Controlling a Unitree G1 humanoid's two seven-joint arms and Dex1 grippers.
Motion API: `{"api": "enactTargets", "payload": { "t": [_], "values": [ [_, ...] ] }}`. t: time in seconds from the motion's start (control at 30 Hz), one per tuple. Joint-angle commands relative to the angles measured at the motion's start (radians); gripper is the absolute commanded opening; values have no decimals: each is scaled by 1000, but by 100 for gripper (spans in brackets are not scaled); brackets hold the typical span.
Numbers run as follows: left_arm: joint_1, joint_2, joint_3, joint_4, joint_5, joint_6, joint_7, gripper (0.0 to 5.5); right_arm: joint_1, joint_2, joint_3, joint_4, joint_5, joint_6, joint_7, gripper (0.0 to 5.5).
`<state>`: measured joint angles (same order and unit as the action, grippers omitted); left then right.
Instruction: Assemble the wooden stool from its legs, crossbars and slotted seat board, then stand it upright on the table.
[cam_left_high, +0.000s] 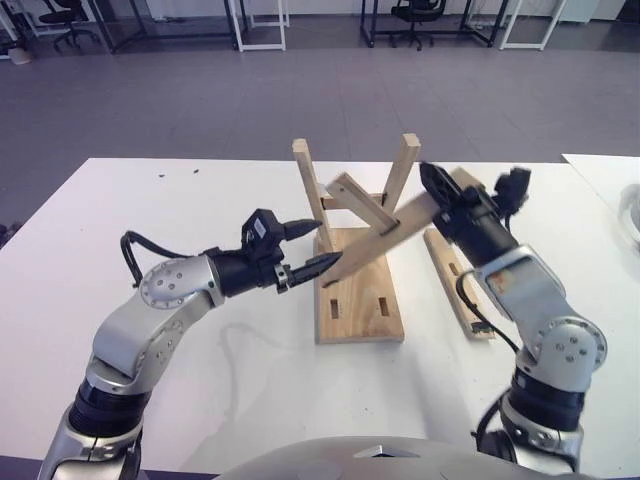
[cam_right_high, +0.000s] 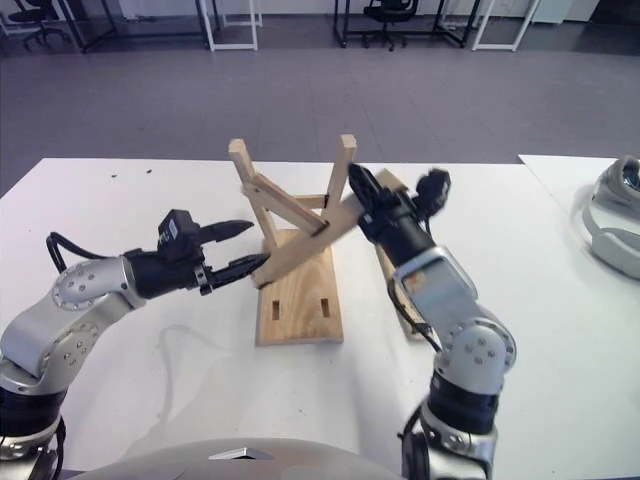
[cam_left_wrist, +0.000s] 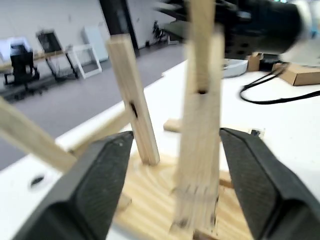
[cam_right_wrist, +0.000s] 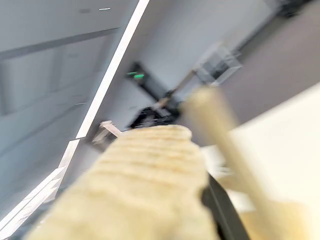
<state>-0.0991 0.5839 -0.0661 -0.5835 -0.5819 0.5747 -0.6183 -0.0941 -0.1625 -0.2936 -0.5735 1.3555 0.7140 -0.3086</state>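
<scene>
The slotted seat board lies flat on the white table. Two legs stand up from its far end, joined by a crossbar. My right gripper is shut on a third leg, which slants down to the left with its low end at the board's left edge. My left gripper is open beside that low end. In the left wrist view its fingers stand on either side of the slanted leg, apart from it.
Another long wooden piece lies on the table right of the board, under my right arm. A white headset-like object rests at the table's far right. Bare table stretches to the left and front.
</scene>
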Motion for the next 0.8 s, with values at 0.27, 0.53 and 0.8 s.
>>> {"api": "enactTargets", "payload": {
  "t": [0.27,0.53,0.8],
  "values": [
    [116,-56,22,4,82,-42,95,438,231,-119,-60,-48,-225,-89,82,103],
    [128,-61,34,22,113,-43,99,438,264,-140,-49,-67,-98,-72,69,103],
    [123,-75,31,41,147,-54,100,438,218,-260,63,-109,-400,-70,64,107]
  ]
}}
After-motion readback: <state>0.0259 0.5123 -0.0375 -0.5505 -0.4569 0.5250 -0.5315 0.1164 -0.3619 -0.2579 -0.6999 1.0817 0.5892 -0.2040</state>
